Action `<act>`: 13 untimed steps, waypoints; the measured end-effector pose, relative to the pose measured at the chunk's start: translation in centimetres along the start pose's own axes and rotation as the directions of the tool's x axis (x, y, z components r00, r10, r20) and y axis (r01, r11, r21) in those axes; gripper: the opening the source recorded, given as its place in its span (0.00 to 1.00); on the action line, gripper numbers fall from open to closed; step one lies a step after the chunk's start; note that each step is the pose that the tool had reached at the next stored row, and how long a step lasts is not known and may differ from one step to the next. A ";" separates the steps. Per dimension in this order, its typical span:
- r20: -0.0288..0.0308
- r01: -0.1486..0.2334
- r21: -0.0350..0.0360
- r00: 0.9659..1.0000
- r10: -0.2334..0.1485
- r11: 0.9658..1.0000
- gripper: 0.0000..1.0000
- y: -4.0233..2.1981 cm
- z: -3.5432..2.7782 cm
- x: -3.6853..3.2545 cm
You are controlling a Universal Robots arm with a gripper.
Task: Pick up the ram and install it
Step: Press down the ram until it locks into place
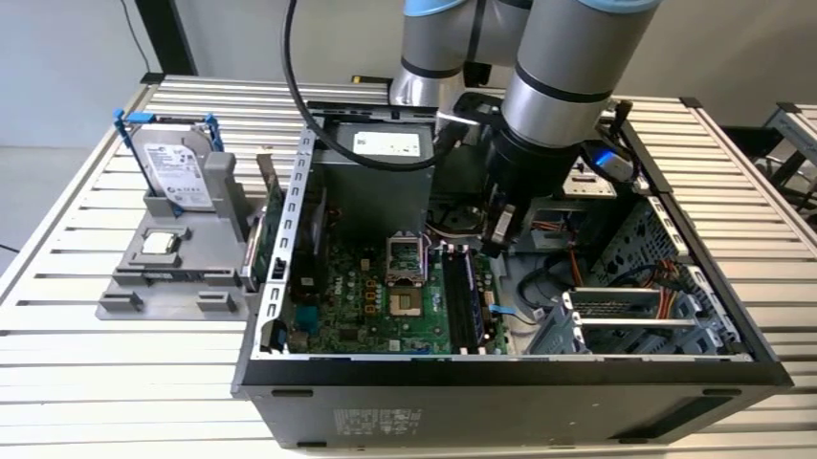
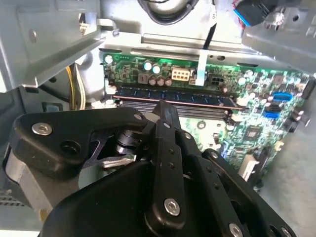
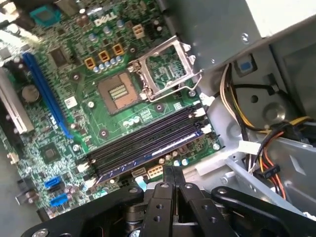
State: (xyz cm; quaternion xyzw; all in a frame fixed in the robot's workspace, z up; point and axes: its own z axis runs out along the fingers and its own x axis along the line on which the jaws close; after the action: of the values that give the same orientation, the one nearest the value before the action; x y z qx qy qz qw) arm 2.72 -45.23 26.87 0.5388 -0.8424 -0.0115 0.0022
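Claw (image 3: pixel 170 174), fingers pressed together and empty, poised just above ram (image 3: pixel 148 157), which lies seated in motherboard (image 3: pixel 74 94) slot inside open computer case (image 1: pixel 511 382). Case stands on slatted metal bench (image 1: pixel 128 363); hard drive (image 1: pixel 172 172) in grey holder (image 1: pixel 160 273) alongside.

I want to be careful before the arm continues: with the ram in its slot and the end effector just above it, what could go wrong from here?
1. The end effector sits over one spot of the ram; uneven pressure could tilt it in the slot and leave a white latch unlocked.
2. The open CPU socket lies beside the slots; a sideways slip might touch its exposed contacts.
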 end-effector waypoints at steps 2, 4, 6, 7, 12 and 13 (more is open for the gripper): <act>-0.001 0.037 -0.001 0.999 -0.037 0.999 0.00 0.00 0.02 0.00; -0.002 0.073 -0.002 0.997 -0.073 0.997 0.00 0.00 0.05 0.00; -0.003 0.108 -0.003 0.994 -0.108 0.994 0.00 0.00 0.13 0.00; -0.004 0.123 -0.005 0.992 -0.123 0.992 0.00 0.00 0.16 0.00; -0.010 0.171 -0.023 0.985 -0.172 0.985 0.00 0.00 0.23 0.00; -0.011 0.179 -0.027 0.984 -0.180 0.983 0.00 0.00 0.23 0.00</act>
State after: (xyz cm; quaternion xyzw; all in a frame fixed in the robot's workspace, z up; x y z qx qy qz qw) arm 2.72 -45.22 26.63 0.6126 -0.7901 -0.0189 0.0135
